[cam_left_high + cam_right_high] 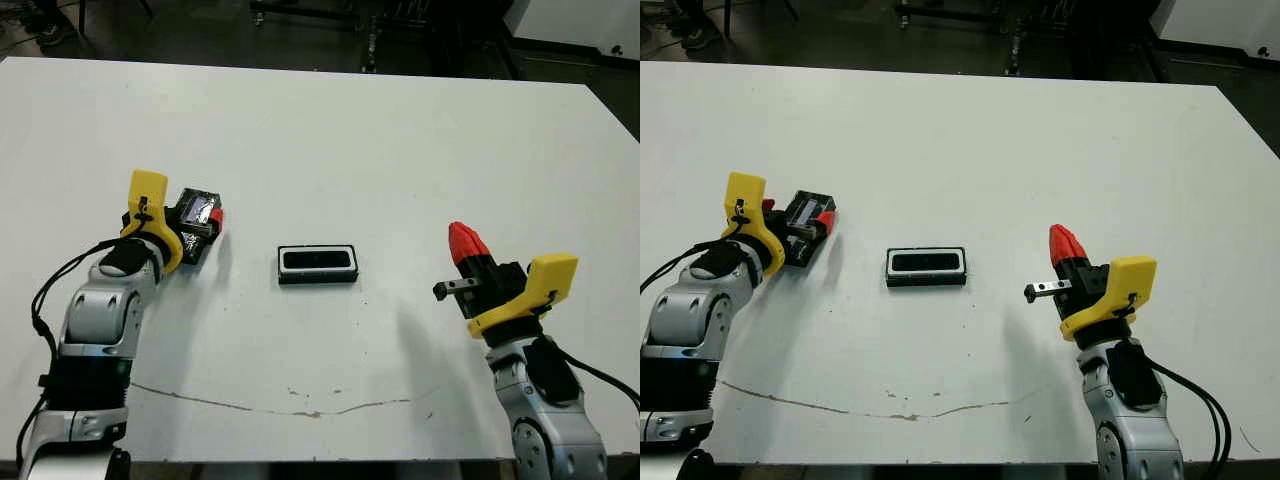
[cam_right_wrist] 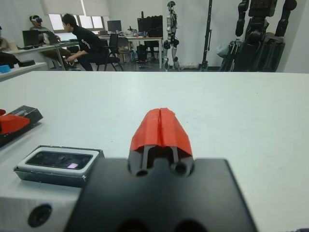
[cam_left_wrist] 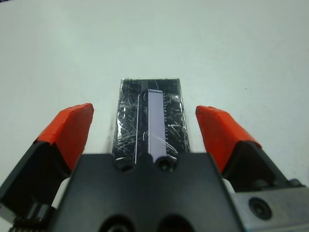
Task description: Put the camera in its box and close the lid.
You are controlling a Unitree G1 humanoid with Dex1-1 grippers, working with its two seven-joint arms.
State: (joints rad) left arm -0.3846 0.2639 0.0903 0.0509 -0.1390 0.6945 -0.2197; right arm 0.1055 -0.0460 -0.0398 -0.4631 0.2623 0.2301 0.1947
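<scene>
While the box [image 1: 318, 264] sits near the middle of the white table [image 1: 330, 140] with the camera [image 1: 317, 261] lying flat inside it, both arms stand off to its sides. Left gripper [image 3: 145, 128]: fingers [image 3: 70, 128] spread wide on either side of the lid [image 3: 149, 118], which lies between them without visible contact; this gripper is at the table's left, well apart from the box. Right gripper [image 1: 1065, 243]: red fingertips pressed together, holding nothing, well apart from the box on its right. Box: low black walls, white lining showing as a thin border around the camera. Camera: glossy black oblong, rounded ends, faintly reflective face. Lid: flat black rectangle with a shiny, scratched panel and a pale strip down its middle. People sit at desks beyond the table.
</scene>
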